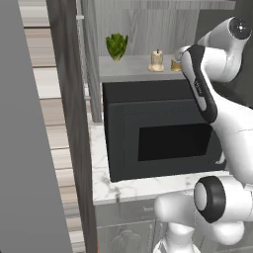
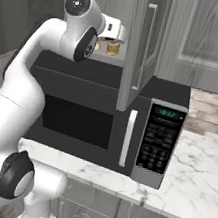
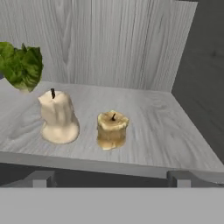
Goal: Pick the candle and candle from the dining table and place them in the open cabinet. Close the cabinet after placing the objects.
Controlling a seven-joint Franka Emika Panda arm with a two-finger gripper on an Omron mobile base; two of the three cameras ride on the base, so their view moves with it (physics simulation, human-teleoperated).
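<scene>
We see both candles standing upright on the cabinet shelf (image 3: 166, 131): the cream candle (image 3: 57, 117) toward the left and the tan candle (image 3: 112, 129) just beside it on its right, not touching, both nearer the front edge than the back wall. A green leafy thing (image 3: 21, 64) sits near the back left corner of the shelf. The gripper (image 3: 111, 177) hovers before the front edge with its fingers (image 3: 40, 178) wide apart and nothing between them; the microwave (image 1: 158, 133) stands below the shelf.
</scene>
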